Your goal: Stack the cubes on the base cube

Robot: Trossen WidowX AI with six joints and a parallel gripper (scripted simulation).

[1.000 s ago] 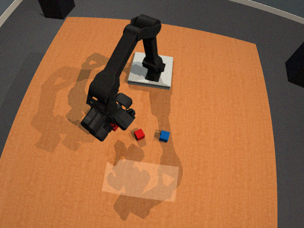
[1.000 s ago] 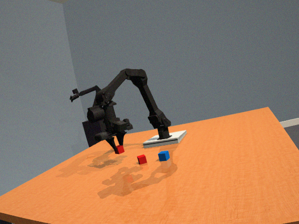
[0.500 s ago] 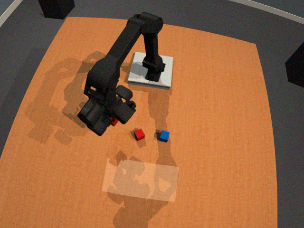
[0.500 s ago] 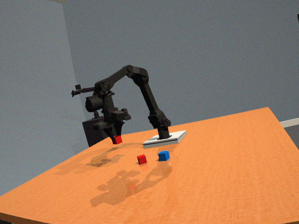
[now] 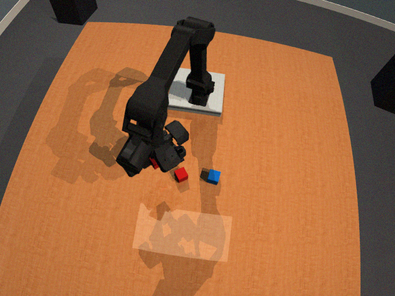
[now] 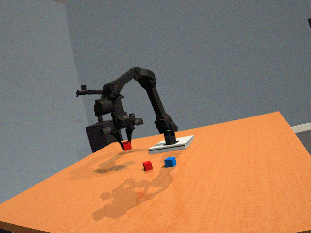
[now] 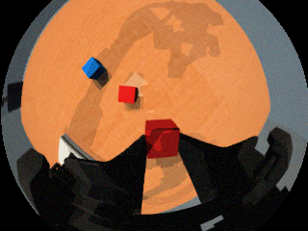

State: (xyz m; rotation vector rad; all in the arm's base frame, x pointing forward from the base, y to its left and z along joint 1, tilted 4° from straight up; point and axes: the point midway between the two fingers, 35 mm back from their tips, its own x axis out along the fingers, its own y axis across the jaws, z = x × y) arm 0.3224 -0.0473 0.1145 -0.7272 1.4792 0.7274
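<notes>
A blue cube (image 5: 213, 176) (image 6: 170, 162) (image 7: 92, 68), which appears to be the base cube, sits on the table. One red cube (image 5: 181, 174) (image 6: 147, 165) (image 7: 127, 94) sits on the table a short way from the blue cube, with a gap between them. My gripper (image 6: 127, 145) (image 7: 162, 140) points down and is shut on the other red cube. That held cube is raised well above the table, to the left of both standing cubes in the top and exterior views. In the top view the arm hides the fingertips and most of the held cube. Nothing sits on the blue cube.
The arm stands on a white base plate (image 5: 216, 95) (image 6: 189, 141) (image 7: 63, 153) behind the cubes. The wooden table (image 5: 287, 159) (image 6: 238, 162) carries arm shadows and a pale patch of light. Dark boxes (image 5: 74, 11) (image 6: 94, 135) stand beyond the table.
</notes>
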